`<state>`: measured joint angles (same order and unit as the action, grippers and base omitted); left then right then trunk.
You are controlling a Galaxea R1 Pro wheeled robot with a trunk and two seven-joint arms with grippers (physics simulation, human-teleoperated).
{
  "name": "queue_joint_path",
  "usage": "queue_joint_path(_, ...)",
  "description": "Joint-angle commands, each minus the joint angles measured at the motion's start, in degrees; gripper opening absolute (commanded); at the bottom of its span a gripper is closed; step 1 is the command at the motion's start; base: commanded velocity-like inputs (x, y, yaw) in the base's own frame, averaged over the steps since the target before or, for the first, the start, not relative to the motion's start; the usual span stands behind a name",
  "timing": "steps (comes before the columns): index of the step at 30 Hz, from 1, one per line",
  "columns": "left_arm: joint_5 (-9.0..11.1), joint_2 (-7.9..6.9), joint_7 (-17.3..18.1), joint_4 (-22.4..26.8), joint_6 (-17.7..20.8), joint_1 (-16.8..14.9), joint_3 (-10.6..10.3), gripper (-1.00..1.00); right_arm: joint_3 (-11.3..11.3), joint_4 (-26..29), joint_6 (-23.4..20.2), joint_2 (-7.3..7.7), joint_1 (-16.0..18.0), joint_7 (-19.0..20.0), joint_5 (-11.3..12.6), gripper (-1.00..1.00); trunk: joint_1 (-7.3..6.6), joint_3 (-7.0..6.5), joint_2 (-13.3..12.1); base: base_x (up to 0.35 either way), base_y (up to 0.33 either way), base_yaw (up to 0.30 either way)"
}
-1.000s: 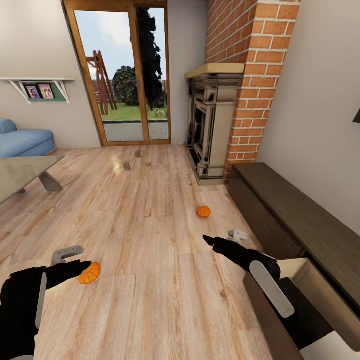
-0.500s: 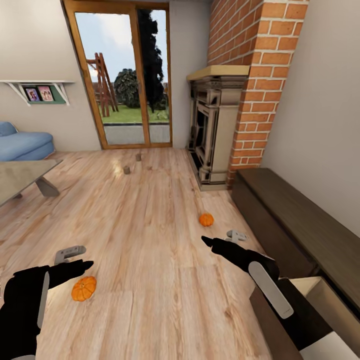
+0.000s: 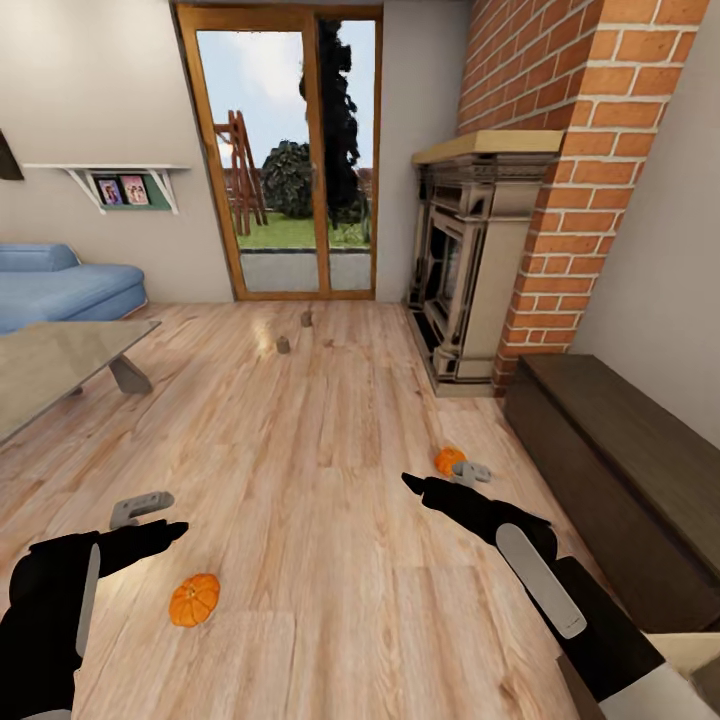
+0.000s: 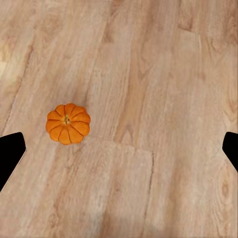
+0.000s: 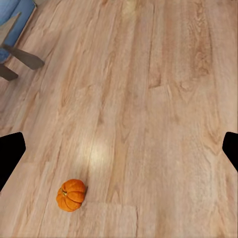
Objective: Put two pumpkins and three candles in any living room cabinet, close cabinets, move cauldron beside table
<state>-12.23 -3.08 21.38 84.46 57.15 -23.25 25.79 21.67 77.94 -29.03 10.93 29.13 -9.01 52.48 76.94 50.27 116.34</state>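
The floor (image 3: pixel 330 480) is pale wood plank with a strong grain, running back to a glazed door (image 3: pixel 290 160) in an orange-brown frame with garden behind it. A brick chimney (image 3: pixel 590 150) rises over a stone-coloured fireplace (image 3: pixel 465 270) beyond and to the outer side of the right fingers. A blue sofa (image 3: pixel 60 285) and a wall shelf (image 3: pixel 120 185) with two small pictures stand far ahead of the left fingers. No writing can be read anywhere.

The left gripper (image 3: pixel 150 520) hangs low over the floor, its fingers (image 3: pixel 140 508) set wide apart; the left wrist view shows both dark tips at the opposite edges of the frame. One pumpkin (image 3: pixel 194 599) lies on the floor just short of these fingers and a little to their inner side; in the left wrist view it (image 4: pixel 68 123) sits between the tips, nearer one of them, stem up.

The right gripper (image 3: pixel 445 480) also has its fingers (image 3: pixel 472 470) spread wide, gripping nothing. The second pumpkin (image 3: pixel 448 460) rests on the floor right by the right fingertips, partly behind them. In the right wrist view a pumpkin (image 5: pixel 71 195) shows on the bare planks.

Two candles (image 3: pixel 283 345) stand on the floor well ahead of both sets of fingers, near the door. The worktop (image 3: pixel 60 360), glossy grey with slanted legs, lies ahead and to the outer side of the left fingers. The cabinet (image 3: pixel 630 480), dark brown, runs along the wall to the outer side of the right fingers. Nothing lies between the fingers and either pumpkin.
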Motion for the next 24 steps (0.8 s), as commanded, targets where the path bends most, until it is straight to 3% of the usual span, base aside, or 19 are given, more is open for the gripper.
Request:
queue_joint_path(1, -0.6, 0.01, 0.6, 0.0, 0.2, 0.0, 0.1, 1.0, 0.1, 0.1, -0.1, 0.01, 0.1, -0.6, 0.6, 1.0, 0.02, 0.05, 0.0, 0.255, 0.202, 0.008)
queue_joint_path(9, -0.8, 0.86, 0.6, 0.0, 0.2, 0.0, 0.0, 1.0, 0.2, 0.0, 0.0, -0.02, 0.1, -0.6, 0.6, 1.0, 0.02, 0.05, 0.0, 0.258, 0.191, 0.002)
queue_joint_path(17, -1.0, 1.19, 0.6, 0.1, 0.2, 0.0, -0.1, 1.0, 0.2, 0.1, 0.0, -0.79, 0.1, -0.6, 0.6, 1.0, 0.02, 0.05, 0.0, 0.325, 0.021, 0.056)
queue_joint_path(24, -1.0, 1.17, 0.6, 0.2, 0.2, 0.0, -0.1, 1.0, 1.9, 0.1, 0.0, -0.91, 0.1, -0.6, 0.5, 1.0, 0.02, 0.05, 0.0, 0.334, 0.0, 0.006)
